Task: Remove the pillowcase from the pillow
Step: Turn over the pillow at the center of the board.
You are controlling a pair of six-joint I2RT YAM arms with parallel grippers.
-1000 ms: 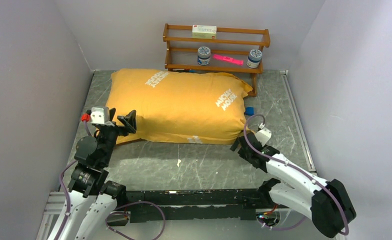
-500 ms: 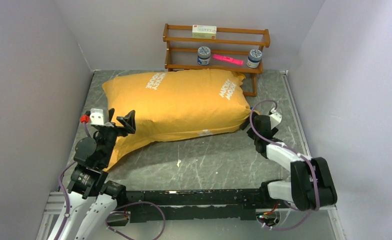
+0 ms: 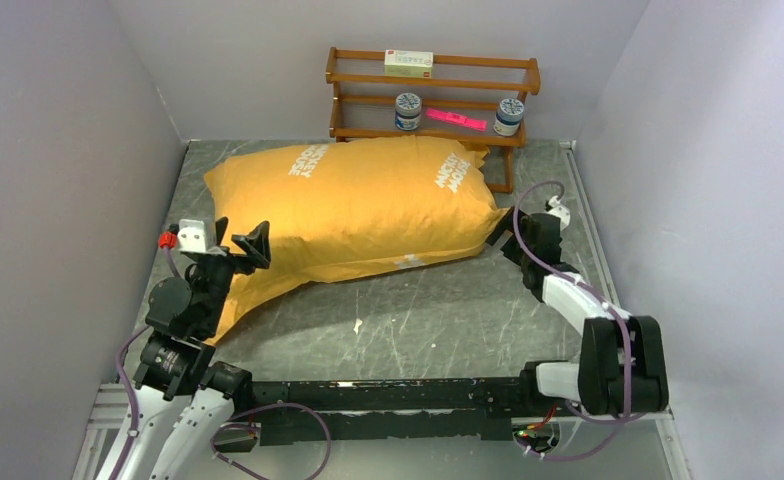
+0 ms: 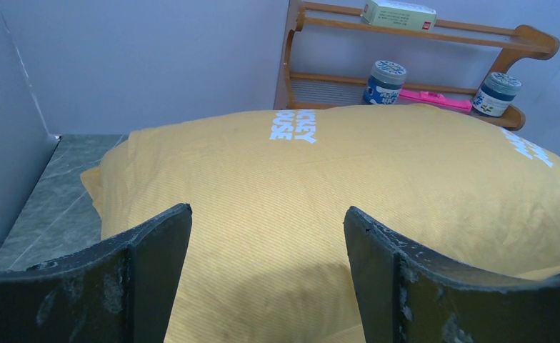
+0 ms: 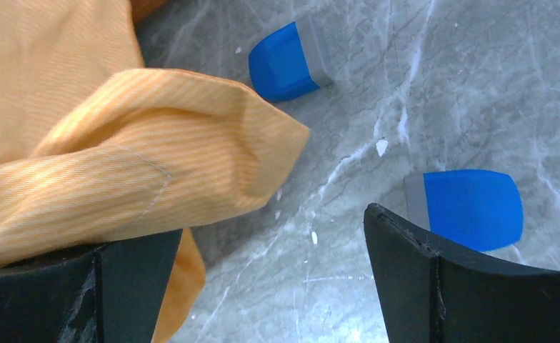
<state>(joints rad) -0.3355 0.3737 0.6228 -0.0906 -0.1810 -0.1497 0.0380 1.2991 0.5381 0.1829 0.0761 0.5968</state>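
Whole pillow hidden inside pillowcase (image 3: 353, 215)

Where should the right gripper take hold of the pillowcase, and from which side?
Probably the floppy corner of the pillowcase, coming in from its right end with the open right gripper. That corner sticks out thin and unstuffed; the rest bulges too plump to pinch.

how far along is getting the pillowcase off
Nothing looks done: the pillowcase covers everything, no white pillow showing. In hand: the right tool, open, sits at the case's right corner; the left tool, open, faces its left end. Left: grip and pull the case off.
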